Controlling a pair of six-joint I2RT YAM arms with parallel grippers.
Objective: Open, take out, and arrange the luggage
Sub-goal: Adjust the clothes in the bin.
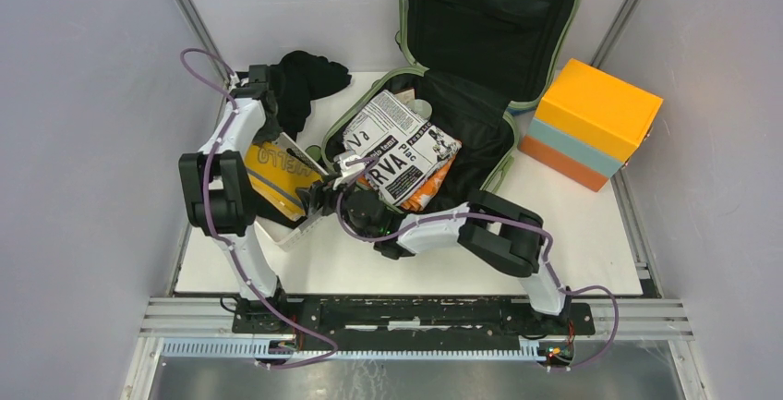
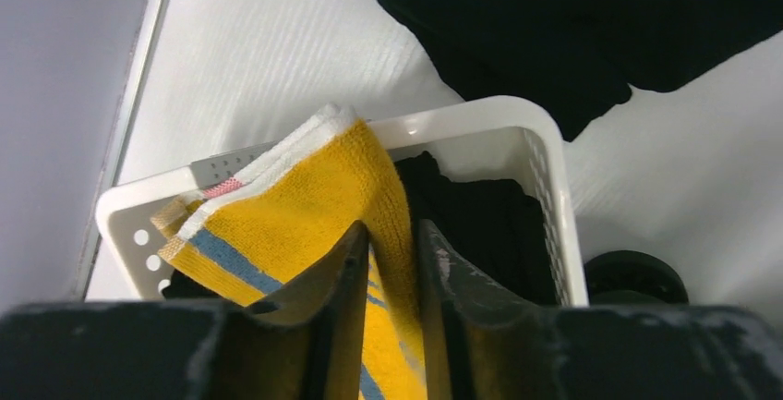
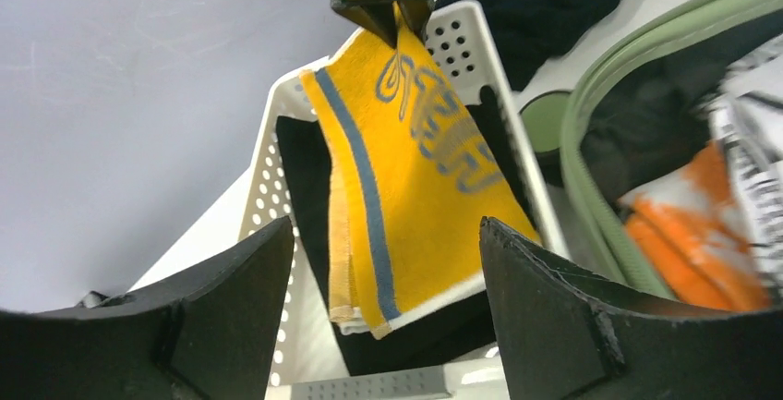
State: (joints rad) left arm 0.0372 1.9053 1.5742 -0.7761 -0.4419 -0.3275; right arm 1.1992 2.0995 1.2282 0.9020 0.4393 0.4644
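Observation:
The sage-green luggage (image 1: pixel 499 155) lies open at the back centre, its lid (image 1: pixel 489 12) leaning on the back wall. A newsprint-and-orange bag (image 1: pixel 397 146) lies in its base. My left gripper (image 1: pixel 274 141) is shut on a yellow towel (image 1: pixel 272 174) with blue stripes and holds it by its top edge over the white perforated basket (image 1: pixel 297 232). The left wrist view shows the fingers (image 2: pixel 392 234) pinching the towel (image 2: pixel 305 197). My right gripper (image 1: pixel 323 199) is open and empty beside the basket; the hanging towel (image 3: pixel 425 187) shows between its jaws (image 3: pixel 388 224).
Black cloth (image 2: pixel 480 224) lies in the basket (image 2: pixel 480 114). A black garment (image 1: pixel 305 81) lies on the table behind the basket. An orange and light-blue box (image 1: pixel 596 123) stands at the right of the luggage. The luggage rim (image 3: pixel 591 141) and a wheel (image 2: pixel 637 275) are close to the basket.

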